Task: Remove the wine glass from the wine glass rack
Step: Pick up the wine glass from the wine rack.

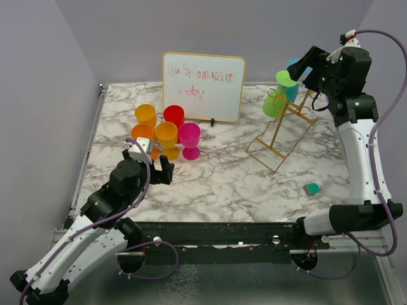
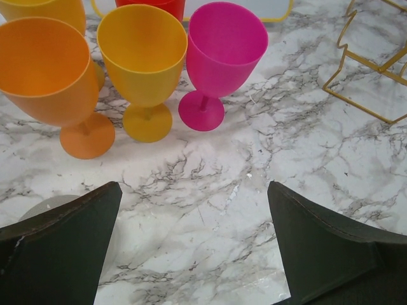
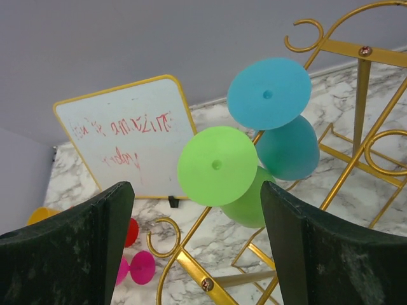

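We are hovering our left claw (image 2: 194, 185), spread, over the tabletop (image 2: 210, 241) by upright, empty cups (image 2: 145, 57). The green wine glass (image 3: 216, 165) is hanging inverted on the wine glass rack (image 3: 346, 46); our right claw (image 3: 196, 184), spread, is facing its foot, grasp not yet made. Next, we judge: closing on it, sliding it free.

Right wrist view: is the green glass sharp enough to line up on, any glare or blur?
Right wrist: green wine glass sharp, evenly lit, no glare; the hand's fingers dark and soft at the lens. Top external: same glass small, grainy. Left wrist: faint sheen on the marble table.
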Action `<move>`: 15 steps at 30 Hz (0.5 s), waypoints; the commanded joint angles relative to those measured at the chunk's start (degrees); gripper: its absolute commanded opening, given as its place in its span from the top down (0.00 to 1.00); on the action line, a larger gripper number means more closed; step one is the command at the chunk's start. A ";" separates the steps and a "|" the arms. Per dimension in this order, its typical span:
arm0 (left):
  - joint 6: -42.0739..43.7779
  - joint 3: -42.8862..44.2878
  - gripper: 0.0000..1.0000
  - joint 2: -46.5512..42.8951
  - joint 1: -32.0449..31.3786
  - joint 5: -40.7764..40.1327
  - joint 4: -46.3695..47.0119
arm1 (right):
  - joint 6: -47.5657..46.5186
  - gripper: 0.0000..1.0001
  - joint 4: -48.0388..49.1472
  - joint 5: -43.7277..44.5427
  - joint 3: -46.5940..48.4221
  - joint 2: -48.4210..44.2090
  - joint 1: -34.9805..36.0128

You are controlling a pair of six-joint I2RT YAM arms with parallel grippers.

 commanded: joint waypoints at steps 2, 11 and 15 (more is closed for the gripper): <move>-1.26 -2.76 0.01 1.10 0.14 0.51 4.46 | 5.54 0.16 6.49 -6.83 -6.45 -0.84 -1.62; 0.77 -2.44 0.01 5.97 0.13 3.34 5.84 | 8.23 0.18 8.87 -6.37 -9.77 0.12 -2.64; 1.12 -2.52 0.01 6.81 0.16 4.10 6.17 | 8.63 0.19 9.52 -6.79 -10.24 0.45 -3.37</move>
